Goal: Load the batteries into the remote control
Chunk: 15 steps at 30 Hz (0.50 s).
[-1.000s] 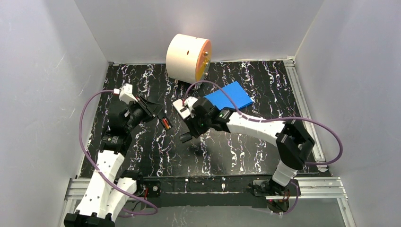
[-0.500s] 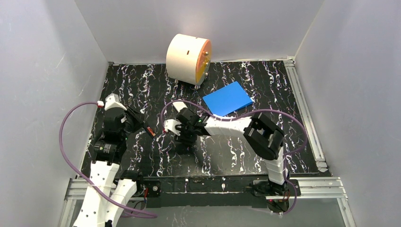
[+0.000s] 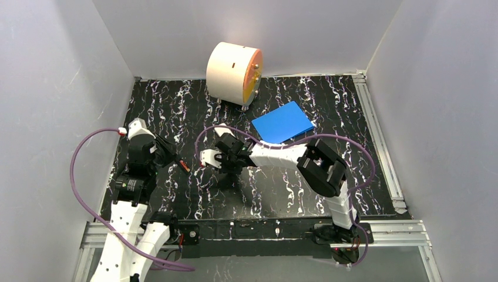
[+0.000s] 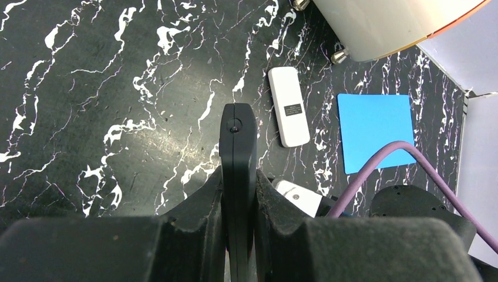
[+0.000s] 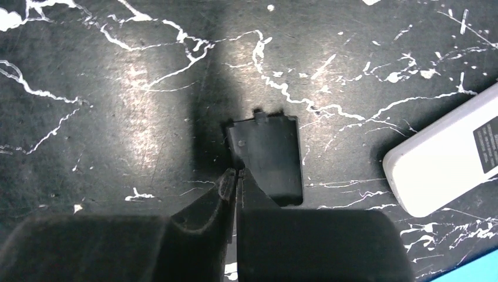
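Note:
My left gripper [image 4: 238, 176] is shut on a black remote control [image 4: 237, 138], held on edge above the table at the left [image 3: 171, 157]. A small orange-red battery [image 3: 184, 166] shows at the remote's end. My right gripper [image 5: 236, 173] points down at the table, left of centre [image 3: 226, 170]. Its jaws stand almost together, with the tips at the left edge of a flat black battery cover [image 5: 269, 155]. I cannot tell whether that edge is pinched. A white remote [image 5: 446, 167] lies flat beside the cover, also in the left wrist view [image 4: 289, 114].
A blue pad [image 3: 283, 121] lies behind the right arm. A cream cylinder with an orange face [image 3: 234, 71] stands at the back. Purple cables [image 3: 88, 158] loop off both wrists. Grey walls close in three sides.
The left arm drew back to the left with the black remote. The right arm swung left and down to the table, and its jaws closed from wide to almost together.

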### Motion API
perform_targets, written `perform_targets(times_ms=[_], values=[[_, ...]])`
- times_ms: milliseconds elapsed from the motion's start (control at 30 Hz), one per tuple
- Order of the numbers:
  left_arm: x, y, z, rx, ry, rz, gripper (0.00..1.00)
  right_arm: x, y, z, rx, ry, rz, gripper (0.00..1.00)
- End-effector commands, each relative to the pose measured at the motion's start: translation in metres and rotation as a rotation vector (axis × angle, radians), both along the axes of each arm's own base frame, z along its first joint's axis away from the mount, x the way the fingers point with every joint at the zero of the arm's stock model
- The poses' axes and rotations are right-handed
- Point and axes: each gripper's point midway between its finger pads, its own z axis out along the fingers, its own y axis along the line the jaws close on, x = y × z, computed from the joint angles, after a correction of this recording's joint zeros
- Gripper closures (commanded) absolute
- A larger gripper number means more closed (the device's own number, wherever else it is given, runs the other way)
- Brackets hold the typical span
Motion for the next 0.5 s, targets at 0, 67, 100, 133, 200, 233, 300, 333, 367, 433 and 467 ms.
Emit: perform_targets(times_ms=[0, 67, 100, 133, 200, 233, 300, 333, 367, 433, 467], values=[[0.002, 0.004, 0.018, 0.013, -0.041, 0.014, 1.00, 0.007, -0.002, -0.008, -0.030, -0.012, -0.037, 0.94], [0.002, 0.004, 0.019, 0.014, -0.042, 0.010, 1.00, 0.007, 0.001, 0.001, 0.000, 0.003, -0.078, 0.99], [0.003, 0.004, 0.019, 0.013, -0.043, 0.007, 1.00, 0.006, 0.004, 0.009, 0.026, 0.025, -0.108, 0.99], [0.004, 0.003, 0.020, 0.013, -0.046, 0.003, 1.00, 0.005, 0.006, 0.016, 0.057, 0.063, -0.143, 0.99], [0.005, 0.000, 0.020, 0.007, -0.050, -0.012, 1.00, 0.004, 0.008, 0.031, 0.102, 0.146, -0.247, 0.99], [0.006, -0.002, 0.019, 0.002, -0.050, -0.019, 1.00, 0.004, 0.008, 0.038, 0.125, 0.194, -0.306, 0.99], [0.009, -0.008, 0.018, -0.016, -0.057, -0.046, 1.00, 0.000, 0.007, 0.051, 0.166, 0.301, -0.416, 0.99], [0.010, -0.011, 0.018, -0.024, -0.062, -0.061, 1.00, -0.002, 0.006, 0.058, 0.191, 0.350, -0.463, 0.99], [0.012, -0.015, 0.017, -0.034, -0.064, -0.078, 1.00, -0.004, 0.008, 0.065, 0.227, 0.407, -0.509, 0.99], [0.014, -0.022, 0.017, -0.054, -0.075, -0.110, 1.00, -0.007, 0.011, 0.085, 0.321, 0.549, -0.607, 0.99], [0.015, -0.025, 0.018, -0.064, -0.080, -0.126, 1.00, -0.006, 0.011, 0.092, 0.364, 0.617, -0.645, 0.99]])
